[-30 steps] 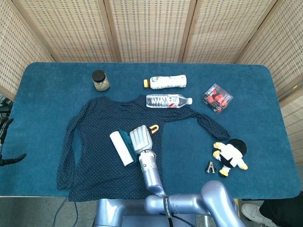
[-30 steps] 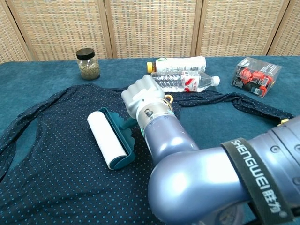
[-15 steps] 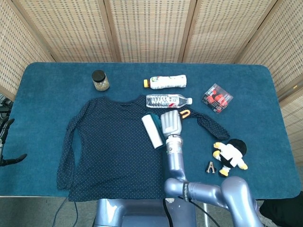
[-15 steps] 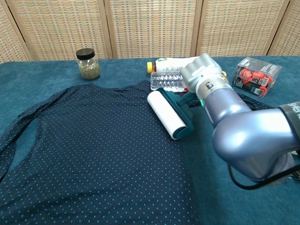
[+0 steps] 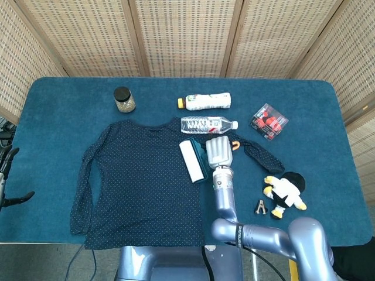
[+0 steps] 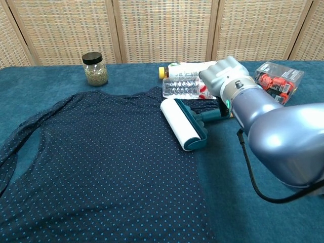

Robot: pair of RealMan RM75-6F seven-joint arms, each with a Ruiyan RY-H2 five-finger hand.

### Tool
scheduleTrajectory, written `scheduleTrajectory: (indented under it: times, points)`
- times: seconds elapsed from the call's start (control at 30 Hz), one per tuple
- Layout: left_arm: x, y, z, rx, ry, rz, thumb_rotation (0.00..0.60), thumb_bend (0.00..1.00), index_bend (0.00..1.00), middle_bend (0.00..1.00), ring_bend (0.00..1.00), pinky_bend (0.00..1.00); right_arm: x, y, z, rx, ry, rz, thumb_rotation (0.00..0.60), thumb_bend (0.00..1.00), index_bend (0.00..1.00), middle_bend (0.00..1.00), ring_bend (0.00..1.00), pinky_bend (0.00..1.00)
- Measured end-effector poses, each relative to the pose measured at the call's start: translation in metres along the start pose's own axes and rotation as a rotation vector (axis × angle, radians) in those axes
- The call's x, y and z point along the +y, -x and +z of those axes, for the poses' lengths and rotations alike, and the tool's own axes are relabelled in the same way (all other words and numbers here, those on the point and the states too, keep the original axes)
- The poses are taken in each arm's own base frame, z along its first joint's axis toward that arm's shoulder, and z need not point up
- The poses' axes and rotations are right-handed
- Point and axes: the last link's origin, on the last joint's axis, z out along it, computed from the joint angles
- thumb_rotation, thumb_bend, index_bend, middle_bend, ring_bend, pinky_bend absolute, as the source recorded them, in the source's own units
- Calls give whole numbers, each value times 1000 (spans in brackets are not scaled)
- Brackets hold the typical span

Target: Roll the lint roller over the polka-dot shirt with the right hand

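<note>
One hand works: the right hand [image 5: 218, 151] is opening its fingers and letting go of the handle of the lint roller [image 5: 193, 161], whose white drum lies on the right side edge of the polka-dot shirt [image 5: 137, 178], near the middle of the bench [image 5: 53, 117]. For a good stroke, I would keep the drum flat on the cloth with light, even pressure and pull it toward the shirt's left sleeve, so the fabric does not bunch. The left hand [image 5: 7, 175] at the bench's left edge seems empty; its fingers I cannot tell.
</note>
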Motion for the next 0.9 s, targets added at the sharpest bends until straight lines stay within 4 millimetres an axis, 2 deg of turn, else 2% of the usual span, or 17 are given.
scheduleTrajectory:
  times: [0.13, 0.2, 0.3, 0.33, 0.4, 0.47, 0.53, 0.57, 0.63, 0.77, 0.9]
  points:
    - [1, -2, -3, 7, 12, -7, 600, 0, 0, 0, 0, 0, 13, -8, -9, 34, -7, 40, 600, 0, 0, 1000, 1000, 1000]
    - [2, -3, -5, 8, 22, -9, 600, 0, 0, 0, 0, 0, 26, -12, -15, 62, -16, 65, 600, 0, 0, 996, 1000, 1000]
    - [5, -3, -8, 8, 50, -19, 600, 0, 0, 0, 0, 0, 50, -18, -24, 133, -46, 92, 600, 0, 0, 919, 976, 1000]
    - [6, -3, -10, 9, 63, -21, 600, 0, 0, 0, 0, 0, 58, -18, -26, 157, -54, 102, 600, 0, 0, 852, 930, 986]
    - [8, -3, -15, 12, 82, -20, 600, 0, 0, 0, 0, 0, 77, -17, -31, 209, -73, 139, 600, 0, 0, 682, 773, 836]
    - [10, -3, -20, 18, 101, -17, 600, 0, 0, 0, 0, 0, 98, -13, -37, 249, -96, 195, 600, 0, 0, 400, 434, 472]
    - [12, -3, -25, 23, 111, -12, 600, 0, 0, 0, 0, 0, 118, -7, -44, 268, -114, 253, 600, 0, 0, 180, 154, 182]
    - [13, -3, -27, 25, 113, -9, 600, 0, 0, 0, 0, 0, 132, -2, -50, 275, -123, 292, 600, 0, 0, 84, 58, 69]
    - [14, -1, -31, 27, 111, -5, 600, 0, 0, 0, 0, 0, 155, 7, -62, 276, -135, 345, 600, 0, 0, 8, 0, 1]
    - [15, 3, -37, 15, 115, 2, 600, 0, 0, 0, 0, 0, 210, 33, -102, 273, -137, 405, 600, 0, 0, 0, 0, 0]
    - [15, 4, -40, 19, 116, 13, 600, 0, 0, 0, 0, 0, 243, 58, -142, 281, -100, 457, 600, 0, 0, 0, 0, 0]
